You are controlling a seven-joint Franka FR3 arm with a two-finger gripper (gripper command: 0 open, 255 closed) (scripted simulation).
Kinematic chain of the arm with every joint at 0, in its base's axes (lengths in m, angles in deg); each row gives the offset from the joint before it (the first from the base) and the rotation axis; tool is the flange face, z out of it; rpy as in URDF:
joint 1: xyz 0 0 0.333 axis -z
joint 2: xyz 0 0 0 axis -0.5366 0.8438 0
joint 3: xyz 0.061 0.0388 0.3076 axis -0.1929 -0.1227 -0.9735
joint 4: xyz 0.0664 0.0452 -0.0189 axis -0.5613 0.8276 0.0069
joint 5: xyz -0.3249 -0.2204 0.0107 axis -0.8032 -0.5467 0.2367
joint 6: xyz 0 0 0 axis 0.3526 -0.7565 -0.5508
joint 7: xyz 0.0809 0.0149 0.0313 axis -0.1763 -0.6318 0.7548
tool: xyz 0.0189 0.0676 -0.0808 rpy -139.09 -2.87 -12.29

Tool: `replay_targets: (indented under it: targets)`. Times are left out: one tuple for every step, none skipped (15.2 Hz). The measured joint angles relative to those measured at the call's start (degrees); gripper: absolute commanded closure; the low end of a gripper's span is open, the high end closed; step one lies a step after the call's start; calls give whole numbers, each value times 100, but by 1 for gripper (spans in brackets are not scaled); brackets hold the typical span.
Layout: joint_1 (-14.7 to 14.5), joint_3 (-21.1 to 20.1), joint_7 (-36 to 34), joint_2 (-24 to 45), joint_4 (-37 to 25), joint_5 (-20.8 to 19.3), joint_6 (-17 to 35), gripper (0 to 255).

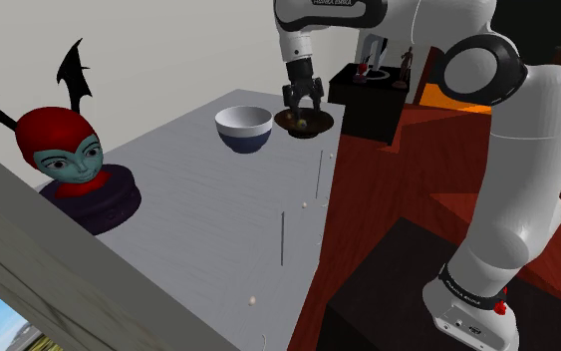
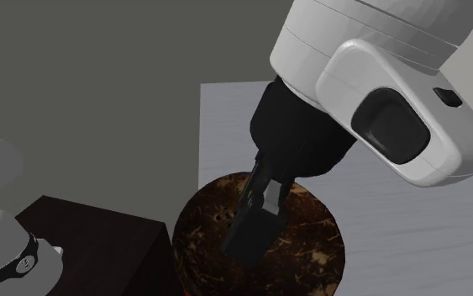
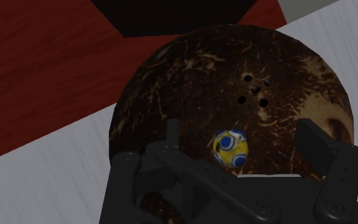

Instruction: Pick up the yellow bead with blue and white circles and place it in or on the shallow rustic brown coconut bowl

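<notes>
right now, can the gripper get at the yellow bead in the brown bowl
Probably yes: the gripper is right above the brown bowl, fingers apart on either side of the yellow bead, and nothing covers it.

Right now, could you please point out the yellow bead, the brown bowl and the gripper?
yellow bead (image 3: 230, 148): wrist view, on its patterned middle.
brown bowl (image 3: 196, 70): wrist view, on its bare speckled surface.
gripper (image 1: 304, 107): shoulder view, midway between its fingertips.
</notes>
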Motion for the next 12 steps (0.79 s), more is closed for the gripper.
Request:
replay_targets:
  targets:
    - [0,0,0,0,0,0,0,0]
    - [-19,-3,-12,73,-178,-13,-104,0]
    - [-60,-5,-29,251,-589,-48,-333,0]
    - [-118,-9,-54,460,-1074,-88,-610,0]
    - [-185,-9,-74,691,-1579,-134,-884,0]
    - [-211,-1,-64,835,-1901,-165,-1066,0]
    - [-229,2,-66,911,-2077,-180,-1170,0]
    - [-242,4,-69,960,-2180,-189,-1226,0]
    - [-247,5,-68,983,-2230,-193,-1254,0]
    - [-252,6,-69,1001,-2264,-197,-1270,0]
    - [-254,7,-69,1008,-2277,-198,-1277,0]
    - [-255,7,-69,1013,-2287,-199,-1282,0]
